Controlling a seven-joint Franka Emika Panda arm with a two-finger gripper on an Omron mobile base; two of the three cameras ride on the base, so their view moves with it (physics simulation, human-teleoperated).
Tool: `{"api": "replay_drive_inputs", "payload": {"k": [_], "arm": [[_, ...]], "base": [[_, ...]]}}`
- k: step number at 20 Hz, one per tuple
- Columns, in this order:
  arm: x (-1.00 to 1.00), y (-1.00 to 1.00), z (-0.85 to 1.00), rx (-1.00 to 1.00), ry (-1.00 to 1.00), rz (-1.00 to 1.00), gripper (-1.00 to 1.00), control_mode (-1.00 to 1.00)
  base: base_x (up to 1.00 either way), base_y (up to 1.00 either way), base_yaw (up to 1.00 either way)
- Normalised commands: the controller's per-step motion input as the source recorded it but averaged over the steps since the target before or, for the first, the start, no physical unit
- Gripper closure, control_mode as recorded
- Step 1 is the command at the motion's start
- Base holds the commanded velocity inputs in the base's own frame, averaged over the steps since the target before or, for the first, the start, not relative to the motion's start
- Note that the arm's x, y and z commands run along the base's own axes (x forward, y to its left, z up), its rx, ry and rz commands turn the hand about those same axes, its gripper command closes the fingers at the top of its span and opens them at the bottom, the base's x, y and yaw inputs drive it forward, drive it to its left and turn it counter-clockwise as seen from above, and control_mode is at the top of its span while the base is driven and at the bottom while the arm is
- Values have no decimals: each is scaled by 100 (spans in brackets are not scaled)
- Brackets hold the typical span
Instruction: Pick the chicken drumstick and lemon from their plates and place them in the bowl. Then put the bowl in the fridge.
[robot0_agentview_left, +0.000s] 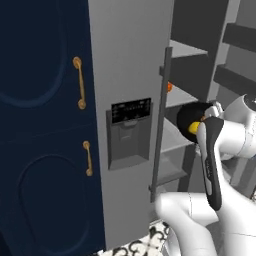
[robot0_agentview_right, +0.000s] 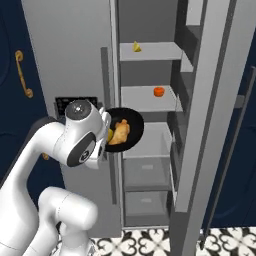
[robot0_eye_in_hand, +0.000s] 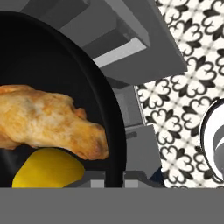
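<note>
Step in hand: last one, bowl (robot0_agentview_right: 131, 131) going into fridge (robot0_agentview_right: 70, 55). Frame centre-left: arm reaches forward, wrist bent, fingers (robot0_eye_in_hand: 114, 177) clamped on bowl rim. Centre: chicken drumstick (robot0_agentview_right: 120, 133), lemon (robot0_eye_in_hand: 48, 168) inside bowl, before open fridge. Next, likely: push right, level, onto middle shelf (robot0_agentview_right: 150, 134), avoiding door edge.

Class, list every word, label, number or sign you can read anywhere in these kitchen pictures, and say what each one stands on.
No text can be read.
Dispenser panel on the fridge: pale marks on its dark display, too small and blurred to read.
Bowl, chicken drumstick, lemon: no label or print.
Floor tiles: black ornament only, no lettering.
</note>
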Motion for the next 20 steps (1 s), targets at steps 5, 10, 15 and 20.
{"api": "replay_drive_inputs", "payload": {"k": [5, 10, 15, 20], "arm": [[0, 0, 0, 0, 0, 0, 100, 100], [0, 0, 0, 0, 0, 0, 100, 100], [0, 0, 0, 0, 0, 0, 100, 100], [0, 0, 0, 0, 0, 0, 100, 100]], "base": [[79, -38, -9], [57, -28, -2], [80, -15, 0], [33, -33, 5]]}}
